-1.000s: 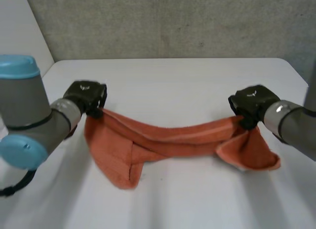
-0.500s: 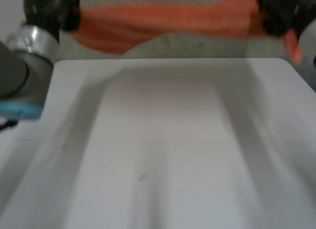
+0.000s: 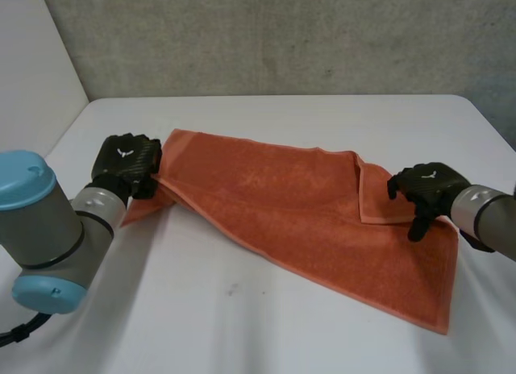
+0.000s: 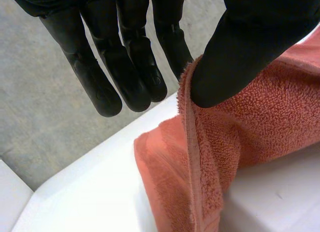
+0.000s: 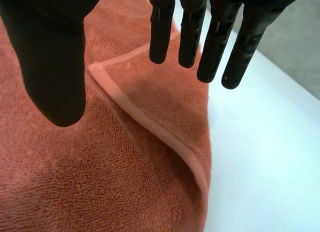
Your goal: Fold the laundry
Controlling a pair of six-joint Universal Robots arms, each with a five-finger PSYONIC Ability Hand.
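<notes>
An orange towel [image 3: 306, 205] lies spread across the white table [image 3: 282, 116], slanting from the far left to the near right. My left hand [image 3: 125, 160] is at its left corner. In the left wrist view the towel's hem [image 4: 192, 142] rises between the thumb and straight fingers [image 4: 125, 67], pinched there. My right hand [image 3: 427, 187] hovers over the towel's right edge, where a corner [image 3: 379, 197] lies folded over. In the right wrist view its fingers [image 5: 215, 37] and thumb stand apart above that folded flap [image 5: 150, 102], holding nothing.
Bare table shows beyond the towel, in front of it and to the right [image 5: 260, 142]. A grey wall [image 3: 282, 35] rises behind the table's far edge. The left arm's big joint [image 3: 40, 229] sits at the near left.
The towel hung bunched between both hands, was swung up high, and now lies spread on the table. The right hand has let go and opened.
</notes>
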